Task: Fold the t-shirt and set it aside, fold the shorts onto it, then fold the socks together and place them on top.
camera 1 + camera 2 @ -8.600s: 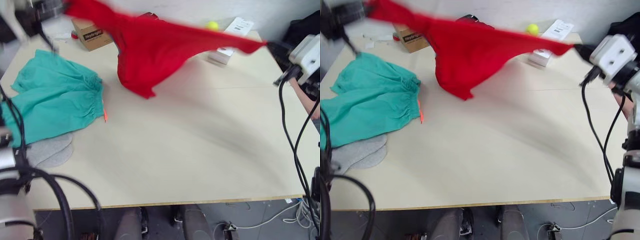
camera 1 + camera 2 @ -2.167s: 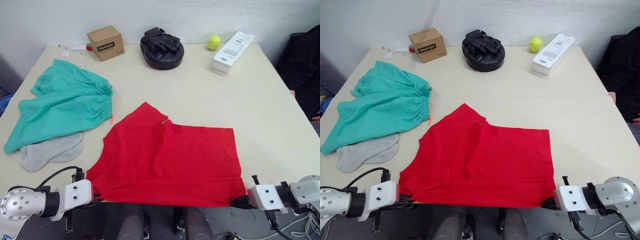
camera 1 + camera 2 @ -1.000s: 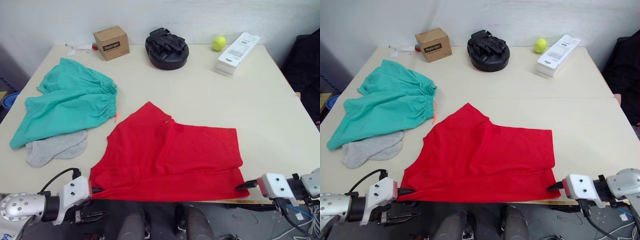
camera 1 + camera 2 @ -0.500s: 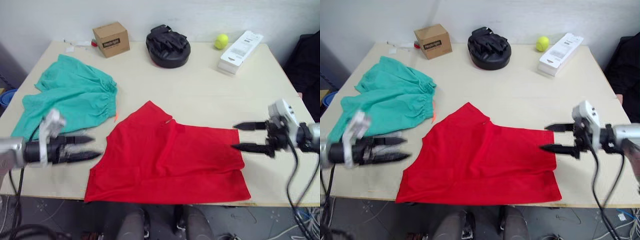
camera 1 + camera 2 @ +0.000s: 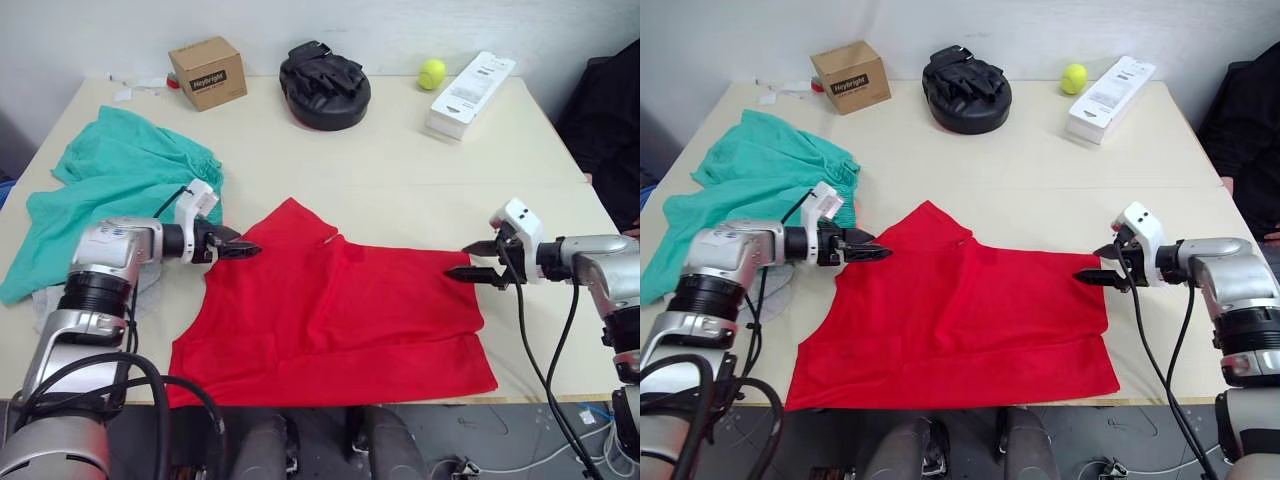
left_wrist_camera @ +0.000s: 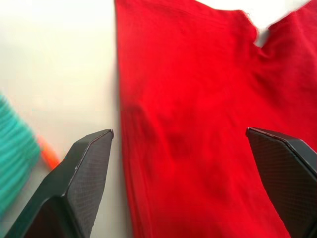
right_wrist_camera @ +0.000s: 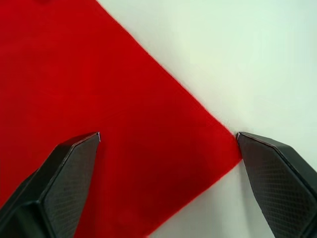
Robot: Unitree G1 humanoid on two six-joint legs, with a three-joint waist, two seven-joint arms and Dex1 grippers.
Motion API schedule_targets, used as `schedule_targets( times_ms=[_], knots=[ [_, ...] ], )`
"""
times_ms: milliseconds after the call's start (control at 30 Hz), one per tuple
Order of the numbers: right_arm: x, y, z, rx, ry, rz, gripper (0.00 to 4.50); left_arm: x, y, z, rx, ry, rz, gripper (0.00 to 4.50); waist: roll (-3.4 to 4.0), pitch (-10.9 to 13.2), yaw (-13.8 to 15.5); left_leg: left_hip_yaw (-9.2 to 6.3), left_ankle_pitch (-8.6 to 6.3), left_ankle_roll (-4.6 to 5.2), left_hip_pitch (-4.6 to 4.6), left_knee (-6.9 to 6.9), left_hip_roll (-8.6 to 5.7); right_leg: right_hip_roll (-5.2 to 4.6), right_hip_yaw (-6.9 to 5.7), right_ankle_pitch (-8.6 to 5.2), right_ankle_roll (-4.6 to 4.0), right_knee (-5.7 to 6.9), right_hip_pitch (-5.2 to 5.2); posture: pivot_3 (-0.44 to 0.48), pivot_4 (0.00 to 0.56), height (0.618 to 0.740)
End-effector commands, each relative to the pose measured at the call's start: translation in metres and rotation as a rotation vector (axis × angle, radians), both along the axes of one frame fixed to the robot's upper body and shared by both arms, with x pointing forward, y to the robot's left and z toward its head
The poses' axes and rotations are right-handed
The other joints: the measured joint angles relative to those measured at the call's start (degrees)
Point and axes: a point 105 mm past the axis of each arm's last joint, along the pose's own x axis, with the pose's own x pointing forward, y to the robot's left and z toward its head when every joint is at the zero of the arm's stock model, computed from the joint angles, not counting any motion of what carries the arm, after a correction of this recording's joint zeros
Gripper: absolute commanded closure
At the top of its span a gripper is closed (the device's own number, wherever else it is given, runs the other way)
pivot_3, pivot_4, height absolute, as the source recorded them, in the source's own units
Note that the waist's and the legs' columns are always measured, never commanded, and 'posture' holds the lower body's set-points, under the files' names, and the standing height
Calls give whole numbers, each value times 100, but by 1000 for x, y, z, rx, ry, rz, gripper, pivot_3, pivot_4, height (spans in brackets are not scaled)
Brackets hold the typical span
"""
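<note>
The red t-shirt lies spread on the table, its near hem at the front edge. My left gripper is open at the shirt's far left edge, its fingers on either side of the cloth. My right gripper is open at the shirt's far right corner, holding nothing. The teal-green shorts lie rumpled at the left, with the orange drawstring close to the left gripper. The grey socks are mostly hidden behind my left arm.
Along the table's far edge stand a cardboard box, a black padded mitt, a tennis ball and a long white box. A dark object is beyond the right edge.
Both grippers have laid the shirt on the table, let go of its near hem at the front edge and moved to its far corners, left and right. The shirt lies flat and still.
</note>
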Motion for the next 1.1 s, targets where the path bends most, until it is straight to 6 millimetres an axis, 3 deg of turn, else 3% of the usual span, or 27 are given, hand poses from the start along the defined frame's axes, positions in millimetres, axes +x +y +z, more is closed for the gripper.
schedule_targets(
  times_ms=[33, 67, 133, 233, 567, 633, 833, 1100],
  knots=[
    [10, -1, 2, -22, -24, -29, 33, 5, 4, -2, 19, -7, 9, 0, 0, -1, -22, 0, 3, 0, 4, 1, 0, -3, 3, 1, -2, 3, 0, 0, 150, 740],
    [12, 0, 1, -23, -25, -33, 33, 5, 4, -4, 22, -3, 6, 0, -1, -1, -23, 0, 5, -2, 8, 1, 0, -5, 6, 1, -2, 8, 0, 0, 150, 740],
    [14, 1, -1, -27, -14, -38, 0, 5, 4, -8, 30, 2, -1, 406, -2, -2, -26, 3, 7, -4, 16, 1, 0, -19, 13, 1, -3, 16, 1, 0, 150, 740],
    [13, 1, -7, -54, 11, -30, 653, 1, 4, -16, 20, 30, -14, 1279, -3, -3, -37, 11, 6, -4, 23, 1, -3, -41, 17, 1, -3, 49, 2, 0, 150, 740],
    [12, 0, -15, -95, 21, 7, 4139, -6, 5, -29, 42, 67, -42, 4495, -6, -5, -59, 13, 6, -4, 24, 0, -6, -46, 15, 0, -4, 50, 3, 0, 150, 740],
    [13, 0, -13, -90, 13, 8, 4478, -6, 6, -29, 44, 67, -43, 4500, -8, -6, -68, 12, 6, -3, 25, 0, -6, -46, 14, 0, -4, 50, 5, 0, 150, 740],
    [20, -2, -3, -83, -47, -8, 4478, -2, 9, -20, 38, 17, -28, 4500, -9, -6, -93, 12, 6, -3, 31, 0, -7, -50, 15, 0, -4, 52, 8, 0, 150, 740],
    [40, -1, 33, -55, -261, -46, 4478, 13, 26, 10, 3, -150, 66, 4500, -10, -5, -109, 16, 8, -1, 32, -3, -8, -53, 17, 0, -5, 61, 4, 0, 150, 740]
  ],
)
